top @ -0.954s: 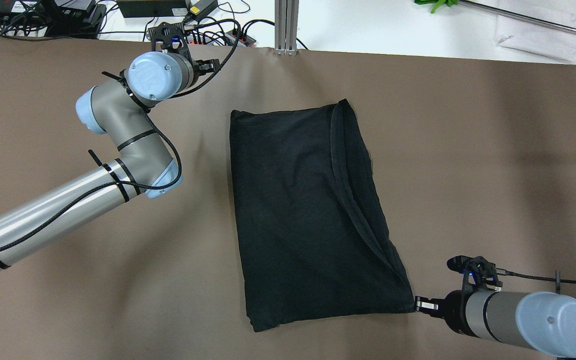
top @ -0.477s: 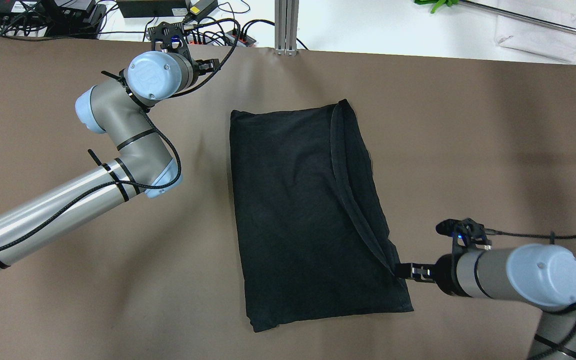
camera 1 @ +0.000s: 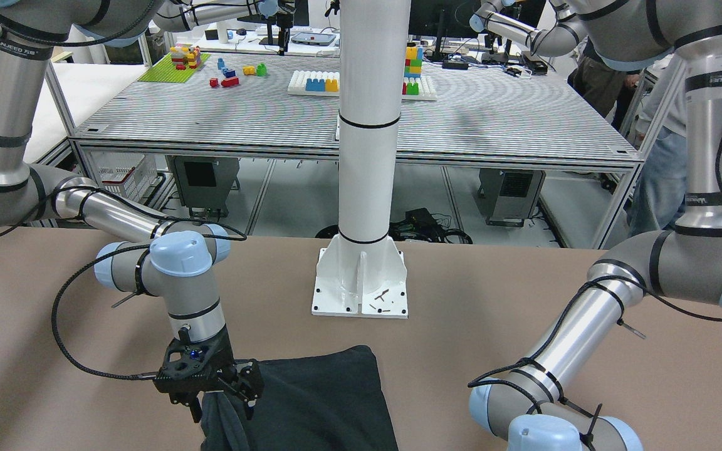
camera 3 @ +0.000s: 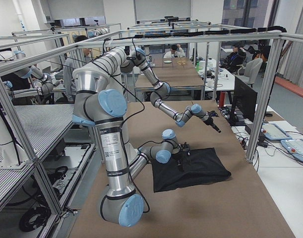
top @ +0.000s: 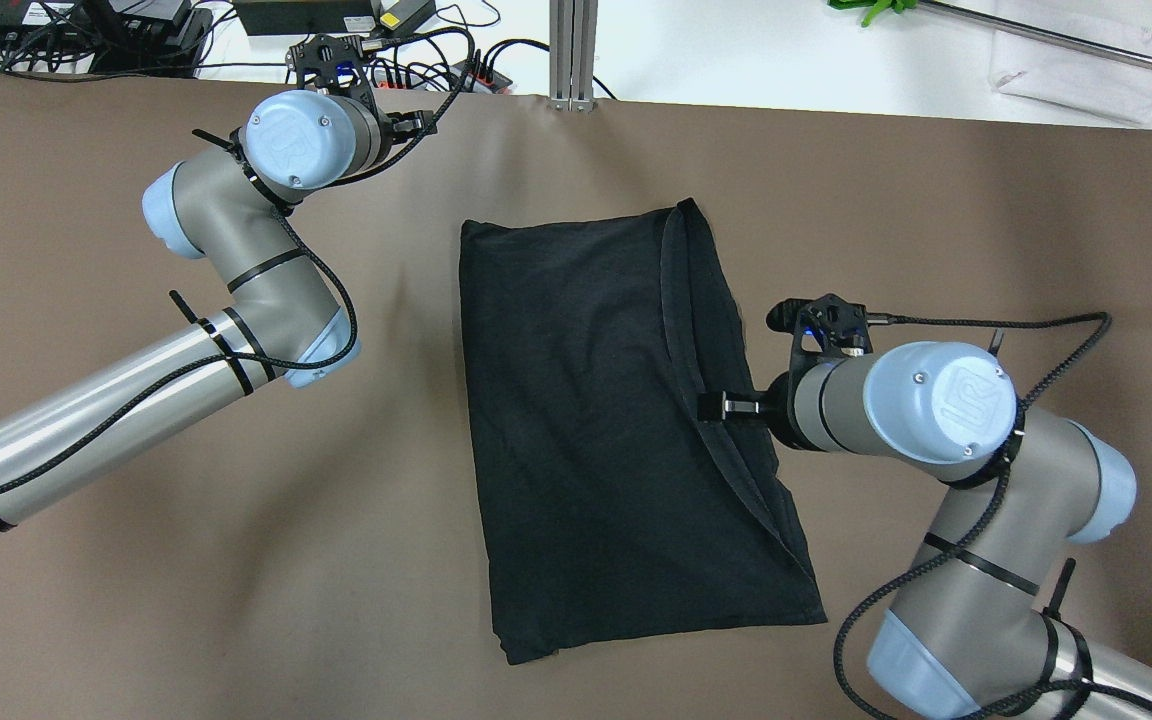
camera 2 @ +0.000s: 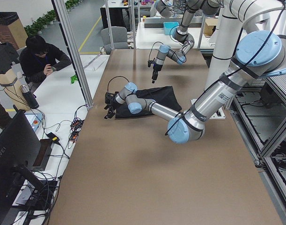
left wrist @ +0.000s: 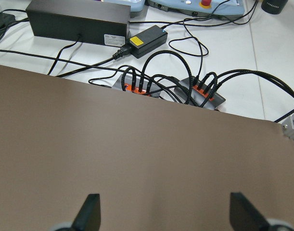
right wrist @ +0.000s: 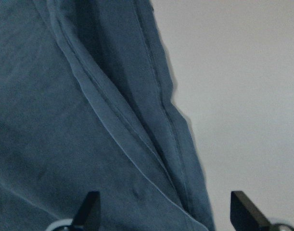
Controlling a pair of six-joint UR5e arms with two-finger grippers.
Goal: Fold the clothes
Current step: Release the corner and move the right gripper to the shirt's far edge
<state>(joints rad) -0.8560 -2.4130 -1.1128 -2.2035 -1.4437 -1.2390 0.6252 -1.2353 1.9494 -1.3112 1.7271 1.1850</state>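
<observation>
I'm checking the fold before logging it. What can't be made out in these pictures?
Garment: lower layers hidden under the top fold, overhead view; one end cut off by the front-facing view's bottom edge.
Right pincer: whether it touches the garment; the wrist view shows its fingertips but not their height.

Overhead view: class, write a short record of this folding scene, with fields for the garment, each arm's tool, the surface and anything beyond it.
garment: dark, folded into a rough rectangle, lying flat; a hemmed flap runs along the side nearer the right arm
right tool: open, above the garment's hemmed flap, not closed on it
left tool: open, above bare table near the far edge, apart from the garment
table: brown, matte
beyond the far edge: power strips with black cables plugged in
</observation>
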